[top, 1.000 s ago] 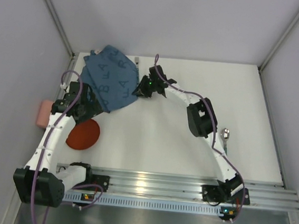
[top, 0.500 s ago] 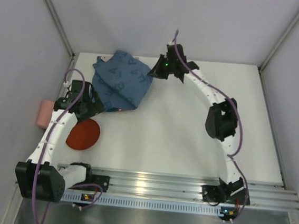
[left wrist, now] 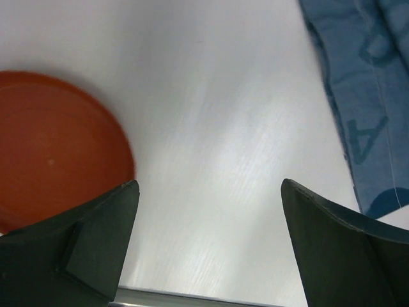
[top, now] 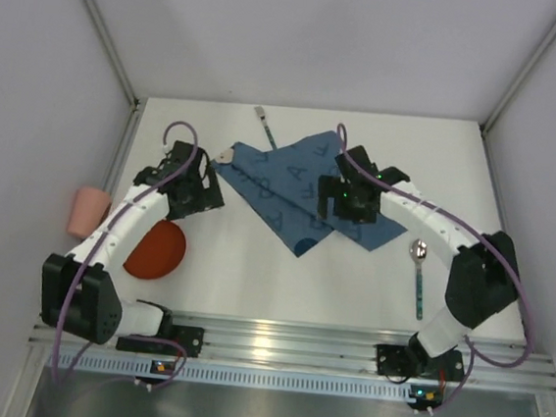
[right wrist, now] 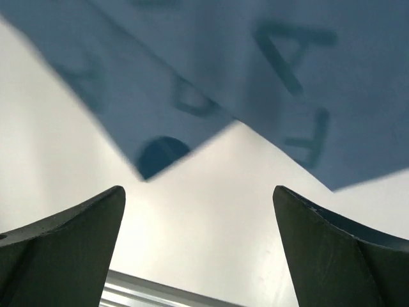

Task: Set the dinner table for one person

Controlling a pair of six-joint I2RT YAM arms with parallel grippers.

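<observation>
The dinner table is only partly set. The blue placemat lies partly folded over itself on its far-centre area, askew to the edges. The red plate sits apart at the near left, the spoon rests on bare tabletop just beside the mat's right corner, a second utensil lies near the far edge, and the pink cup stands by the left edge. The left gripper, between mat and plate, and the right gripper, over the mat, both show jaws wide apart and hold nothing. Judged from this, the mat may need squaring, and the plate, cutlery and cup remain to be placed.
</observation>
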